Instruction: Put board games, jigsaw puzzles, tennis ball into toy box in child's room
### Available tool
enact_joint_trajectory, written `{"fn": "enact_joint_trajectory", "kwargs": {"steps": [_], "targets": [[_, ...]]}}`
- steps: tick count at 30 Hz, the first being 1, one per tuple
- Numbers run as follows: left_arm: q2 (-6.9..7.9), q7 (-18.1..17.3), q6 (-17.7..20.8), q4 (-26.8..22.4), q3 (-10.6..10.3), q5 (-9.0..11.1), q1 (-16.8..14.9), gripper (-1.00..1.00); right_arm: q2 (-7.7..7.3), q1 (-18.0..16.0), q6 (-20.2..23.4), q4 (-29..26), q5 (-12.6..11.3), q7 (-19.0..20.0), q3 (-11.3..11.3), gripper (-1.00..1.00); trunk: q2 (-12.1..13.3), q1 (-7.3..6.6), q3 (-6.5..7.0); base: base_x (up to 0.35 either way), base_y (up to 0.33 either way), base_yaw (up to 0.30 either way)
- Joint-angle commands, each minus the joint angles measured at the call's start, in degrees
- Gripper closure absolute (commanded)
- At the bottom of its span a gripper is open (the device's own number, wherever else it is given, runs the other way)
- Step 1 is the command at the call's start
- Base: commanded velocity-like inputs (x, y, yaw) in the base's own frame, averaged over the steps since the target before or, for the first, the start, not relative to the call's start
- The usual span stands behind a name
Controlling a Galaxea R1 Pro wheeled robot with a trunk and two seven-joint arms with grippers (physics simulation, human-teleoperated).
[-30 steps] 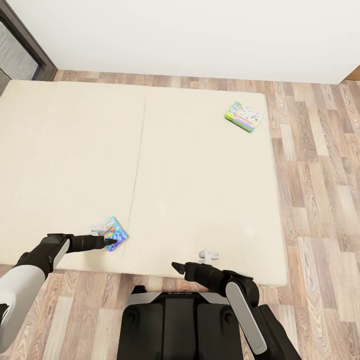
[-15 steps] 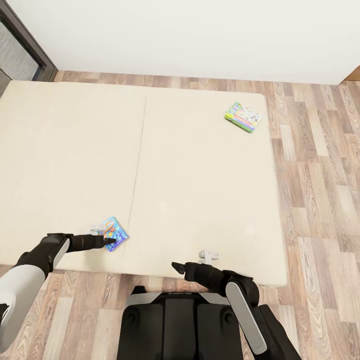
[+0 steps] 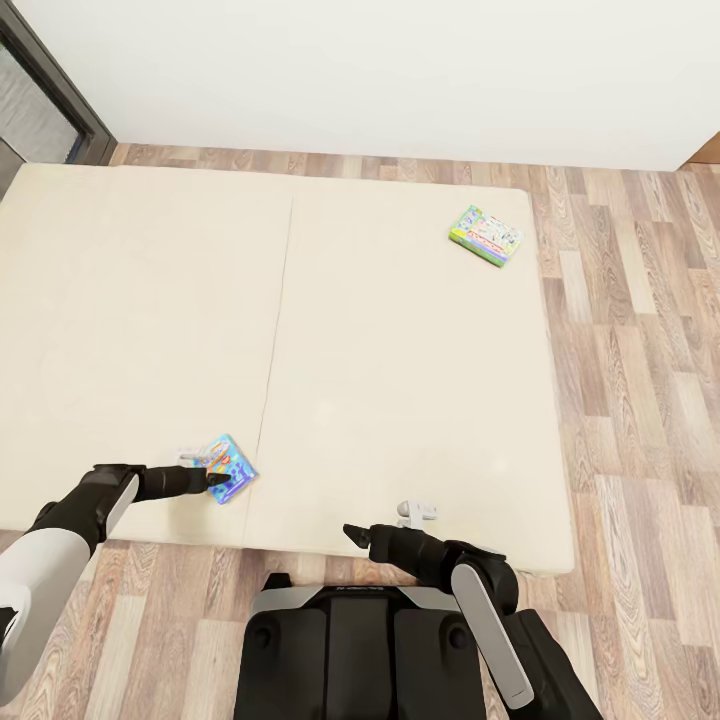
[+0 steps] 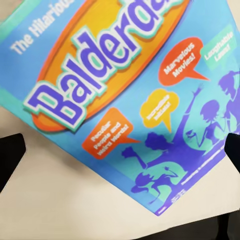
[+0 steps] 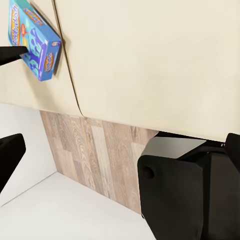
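Two board games lie on the beige bed [image 3: 400, 340]. The blue board game [image 3: 226, 466] rests near the bed's front edge, and its "Balderdash" lid [image 4: 125, 90] sits close under the left wrist camera. My left gripper [image 3: 218, 481] hovers over its near edge, open, with the box below and between the spread fingertips [image 4: 10, 152]. The pastel board game with a green edge [image 3: 486, 234] lies at the bed's far right corner. My right gripper [image 3: 350, 532] is open and empty at the bed's front edge, and from there I see the blue board game [image 5: 32, 37] off to one side.
Wood-plank floor [image 3: 640, 380] runs along the bed's right side and behind it, up to a white wall [image 3: 380, 70]. A dark-framed window [image 3: 40, 100] is at the far left. My own dark base [image 3: 360, 650] stands against the bed's front edge.
The whole picture has shifted slightly, so the camera moved. The left gripper has crept a touch further onto the blue board game. The right arm has stayed put.
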Motion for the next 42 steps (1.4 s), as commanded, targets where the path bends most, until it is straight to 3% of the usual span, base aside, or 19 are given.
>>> {"fn": "enact_joint_trajectory", "kwargs": {"steps": [1, 15, 25, 42], "targets": [[-0.02, 0.0, 0.4, -0.1, 0.3, -0.1, 0.0, -1.00, 0.02, 0.0, 0.3, 0.0, 0.1, 0.1, 0.0, -1.00, -0.1, 0.03, -0.06, 0.000, 0.000, 0.000], [-0.19, 1.9, 0.5, -0.3, 1.6, 0.0, 0.0, -1.00, 0.02, 0.0, 0.3, 0.0, 0.1, 0.1, 0.0, -1.00, -0.1, 0.03, -0.05, 0.000, 0.000, 0.000], [-0.45, 4.7, 0.4, -0.4, 1.9, 0.0, 0.0, -1.00, 0.01, 0.0, 0.3, 0.0, 0.1, 0.1, 0.0, -1.00, -0.1, 0.03, -0.05, 0.000, 0.000, 0.000], [-0.63, 6.0, 0.5, -1.6, 2.0, 0.2, 0.0, -1.00, 0.02, 0.0, 0.3, 0.0, 0.1, 0.1, 0.0, -1.00, -0.1, 0.03, -0.05, 0.000, 0.000, 0.000]]}}
